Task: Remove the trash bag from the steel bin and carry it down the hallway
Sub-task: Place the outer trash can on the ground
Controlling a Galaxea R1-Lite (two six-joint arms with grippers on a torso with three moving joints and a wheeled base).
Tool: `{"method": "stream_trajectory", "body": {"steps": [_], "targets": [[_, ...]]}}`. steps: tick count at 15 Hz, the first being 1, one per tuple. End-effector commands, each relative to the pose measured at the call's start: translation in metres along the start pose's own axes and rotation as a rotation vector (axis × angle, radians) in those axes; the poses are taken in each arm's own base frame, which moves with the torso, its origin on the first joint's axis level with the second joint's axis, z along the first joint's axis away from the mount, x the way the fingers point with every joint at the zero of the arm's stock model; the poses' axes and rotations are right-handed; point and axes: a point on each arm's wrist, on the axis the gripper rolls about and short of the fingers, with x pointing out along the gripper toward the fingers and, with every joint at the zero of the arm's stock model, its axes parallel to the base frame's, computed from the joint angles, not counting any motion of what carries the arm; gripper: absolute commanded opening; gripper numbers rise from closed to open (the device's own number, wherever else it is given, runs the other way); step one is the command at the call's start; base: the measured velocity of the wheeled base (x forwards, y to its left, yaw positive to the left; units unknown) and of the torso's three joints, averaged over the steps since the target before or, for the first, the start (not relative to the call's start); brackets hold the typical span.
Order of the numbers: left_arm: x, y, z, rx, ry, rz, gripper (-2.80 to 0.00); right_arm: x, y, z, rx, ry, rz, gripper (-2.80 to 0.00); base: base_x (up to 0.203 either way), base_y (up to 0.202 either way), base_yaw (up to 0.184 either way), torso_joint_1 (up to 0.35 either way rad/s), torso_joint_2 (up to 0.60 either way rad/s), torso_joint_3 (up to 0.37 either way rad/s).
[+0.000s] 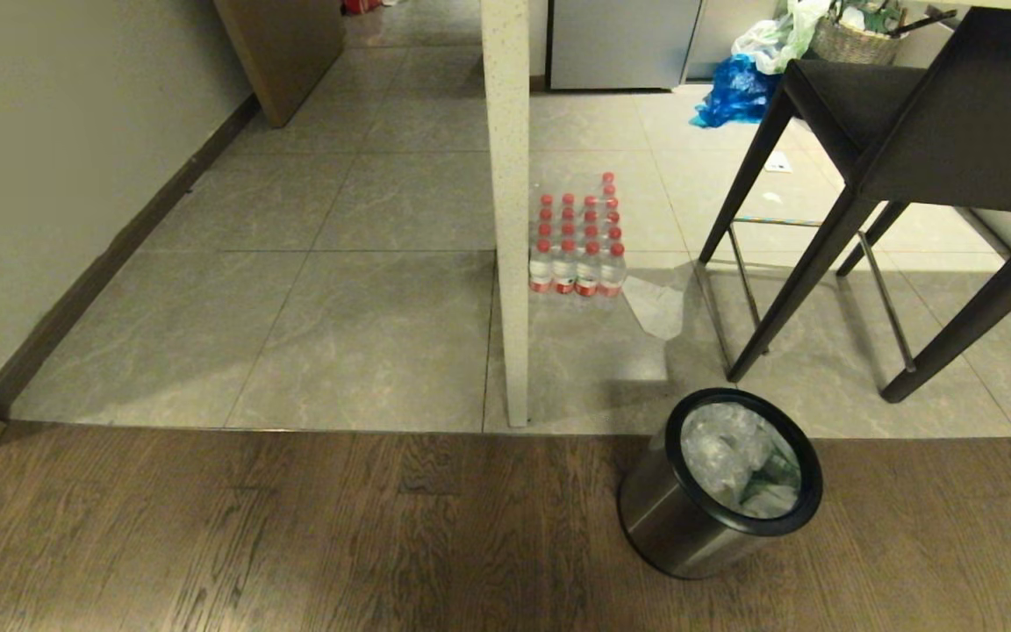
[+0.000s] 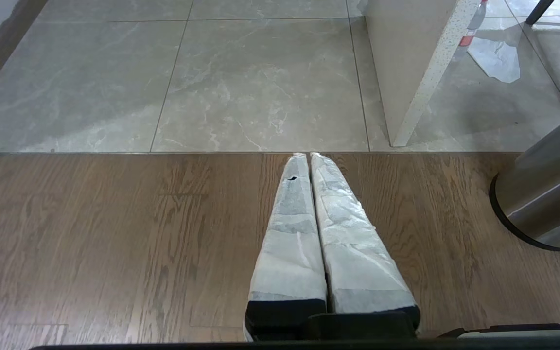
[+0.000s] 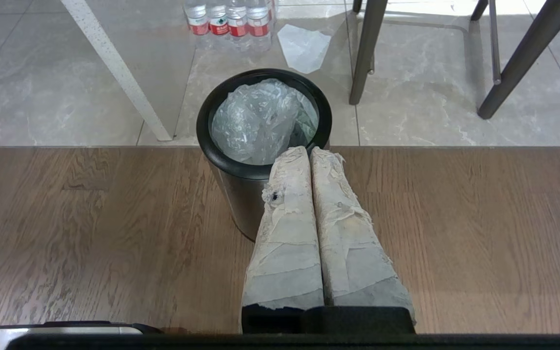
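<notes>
Nothing is done yet: the crinkly translucent-white trash bag (image 1: 738, 456) sits inside the brushed-steel, black-rimmed bin (image 1: 672, 518), at five o'clock in the head view. Right gripper (image 3: 309, 151) and left gripper (image 2: 307, 156) hover with fingers together, empty.

Red-capped water bottles (image 1: 577, 239) stand beside a white speckled post (image 1: 509, 211); dark stool (image 1: 900, 158) nearby, blue bag (image 1: 734, 92) behind
</notes>
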Motion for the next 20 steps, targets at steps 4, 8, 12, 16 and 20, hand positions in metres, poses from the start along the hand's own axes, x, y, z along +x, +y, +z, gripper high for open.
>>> {"method": "stream_trajectory", "body": {"steps": [4,8,12,16,20], "targets": [[0.0,0.0,-0.0004,0.0,-0.001,0.001,-2.8,0.0,0.0,0.0,0.0,0.0,0.0,-2.8,0.0,0.0,0.0,0.0,0.0,0.0],[-0.0001,0.0,0.0,0.0,-0.001,0.001,-2.8,0.0,0.0,0.0,0.0,0.0,0.0,-2.8,0.0,0.0,0.0,0.0,0.0,0.0],[0.0,0.0,0.0,0.0,-0.001,0.001,-2.8,0.0,0.0,0.0,0.0,0.0,0.0,-2.8,0.0,0.0,0.0,0.0,0.0,0.0],[0.0,0.0,-0.0001,0.003,0.0,0.001,-2.8,0.0,0.0,0.0,0.0,0.0,0.0,-2.8,0.0,0.0,0.0,0.0,0.0,0.0],[0.0,0.0,0.0,0.003,-0.001,0.001,-2.8,0.0,0.0,0.0,0.0,0.0,0.0,-2.8,0.0,0.0,0.0,0.0,0.0,0.0]]}}
